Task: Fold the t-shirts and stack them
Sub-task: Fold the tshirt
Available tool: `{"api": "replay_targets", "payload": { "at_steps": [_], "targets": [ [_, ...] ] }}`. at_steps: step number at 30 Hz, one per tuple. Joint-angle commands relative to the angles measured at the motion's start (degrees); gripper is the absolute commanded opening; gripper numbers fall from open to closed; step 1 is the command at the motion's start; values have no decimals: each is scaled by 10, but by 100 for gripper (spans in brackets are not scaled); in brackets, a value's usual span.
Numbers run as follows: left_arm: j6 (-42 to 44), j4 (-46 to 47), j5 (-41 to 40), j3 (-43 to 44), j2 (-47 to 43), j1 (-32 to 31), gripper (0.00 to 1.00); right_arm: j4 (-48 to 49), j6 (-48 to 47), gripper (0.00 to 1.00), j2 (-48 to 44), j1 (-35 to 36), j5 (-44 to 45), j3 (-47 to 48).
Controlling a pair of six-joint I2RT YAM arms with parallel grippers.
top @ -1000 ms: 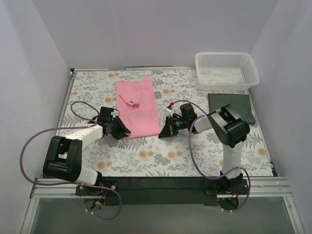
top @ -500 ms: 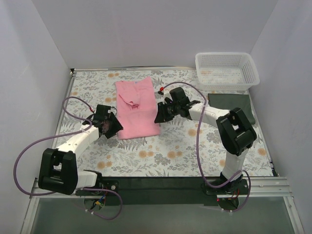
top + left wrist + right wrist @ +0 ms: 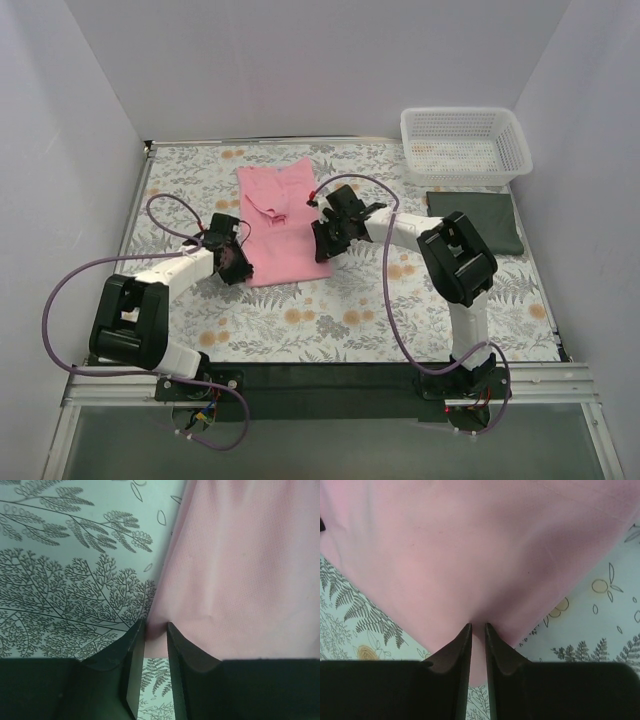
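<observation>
The light pink t-shirt (image 3: 280,215) lies folded lengthwise on the floral table cloth, left of centre. My left gripper (image 3: 240,268) is at its near left corner. In the left wrist view the gripper (image 3: 155,626) is part open at that corner of the pink cloth (image 3: 240,570). My right gripper (image 3: 322,245) is at the near right corner. In the right wrist view it (image 3: 478,626) is part open at the pink cloth (image 3: 470,545). The dark green t-shirt (image 3: 480,222) lies as a flat folded rectangle at the right.
A white mesh basket (image 3: 465,145) stands at the far right corner, just behind the green tee. The floral table cloth (image 3: 340,320) covers the table. White walls close in the left, back and right sides.
Both grippers have moved in to the pink t-shirt's near corners. The right arm has reached up and left, the left arm slightly left. The shirt itself has barely moved.
</observation>
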Motion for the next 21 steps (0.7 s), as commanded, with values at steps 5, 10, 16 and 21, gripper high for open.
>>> {"api": "replay_targets", "payload": {
  "at_steps": [5,10,16,21],
  "targets": [
    [0,-56,81,5,29,-53,24,-100,-17,21,-66,6,61,-118],
    [-19,-86,107,-3,2,-100,23,-116,9,21,-150,6,89,-214],
    [-39,-120,102,6,-57,-129,31,-114,23,25,-246,12,106,-254],
    [-49,-127,109,-5,-90,-144,48,-113,38,38,-329,18,135,-264]
  ]
}}
